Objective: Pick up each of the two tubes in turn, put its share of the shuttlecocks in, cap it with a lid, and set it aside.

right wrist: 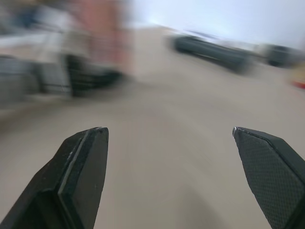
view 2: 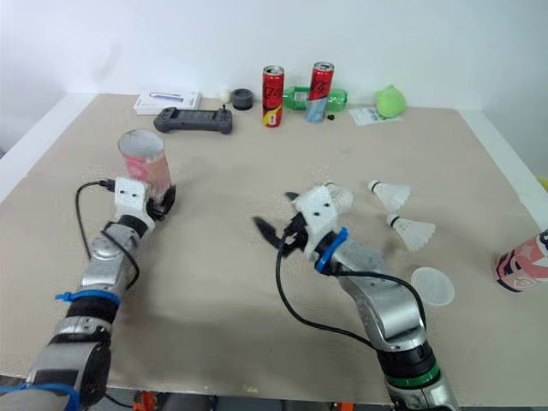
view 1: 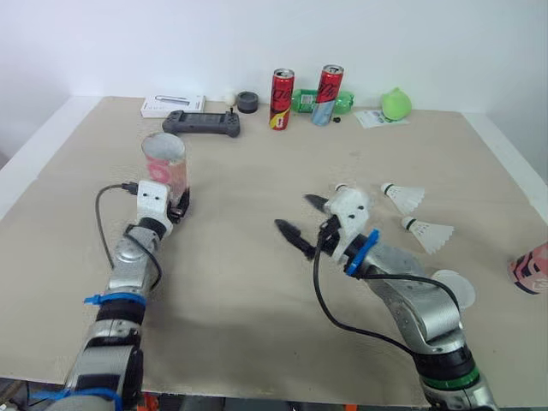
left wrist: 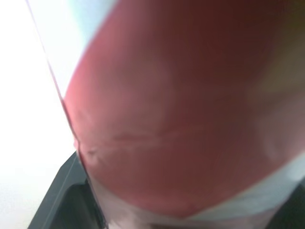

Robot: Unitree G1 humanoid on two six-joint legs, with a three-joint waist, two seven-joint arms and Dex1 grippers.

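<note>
**Step in hand (judged):** loading shuttlecocks into the tube [view 1: 163, 163] held by the left gripper [view 1: 174, 203].

**Positions**
- The left fingers are clamped on the tube's lower part. The tube stands upright near the left edge of the tabletop [view 1: 257, 163], mouth upward.
- The right gripper [view 1: 294, 212] is at mid-tabletop. Its fingers are spread wide with nothing between them and point toward the tube.
- The far shuttlecock [view 1: 404, 197] and near shuttlecock [view 1: 431, 233] lie on their sides toward the right edge, corks facing the right gripper.
- The lid [view 1: 454, 288] lies flat just beside the right forearm, near the front right corner.
- The second tube [view 1: 529, 267] is at the right edge and appears to stand upright.

**Procedure**
1. Turn the right gripper to one shuttlecock and close on it near the cork. The feather skirt is likely to crush under a firm grip.
2. Hold the tube vertical and steady in the left gripper. Any tilt narrows the target.
3. Bring the shuttlecock over the mouth, cork down and centred, then release.
4. Leave the lid in place until this tube's share is in.

**Tube appearance:** a cylinder with a pink-red label around its wall and a pale band below. From close up the surface reads glossy red. Its contents cannot be told.
</note>
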